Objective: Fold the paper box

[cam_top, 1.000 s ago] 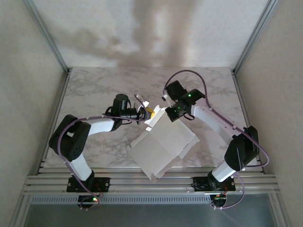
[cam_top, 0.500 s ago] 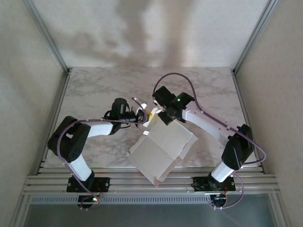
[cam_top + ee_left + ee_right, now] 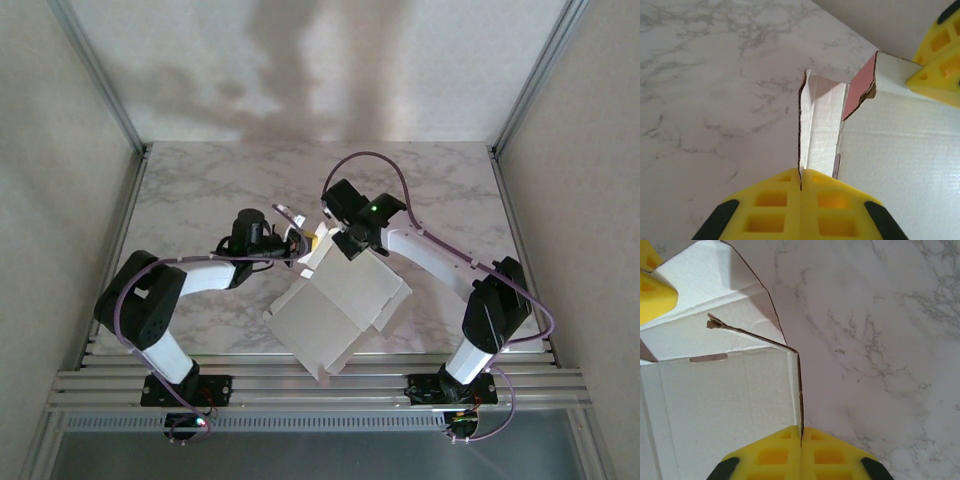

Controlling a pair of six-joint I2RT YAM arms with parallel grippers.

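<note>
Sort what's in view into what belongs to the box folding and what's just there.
In the job: paper box, left gripper and right gripper, each shut on a card edge.
Just there: marble table, metal rails, white walls.

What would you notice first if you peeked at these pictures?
A big white paper box lies opened out on the marble table, toward the near edge. At its far end the yellow left tool and the yellow right tool each pinch the edge of a raised flap. A bit of the pink side peeks out between them.
</note>
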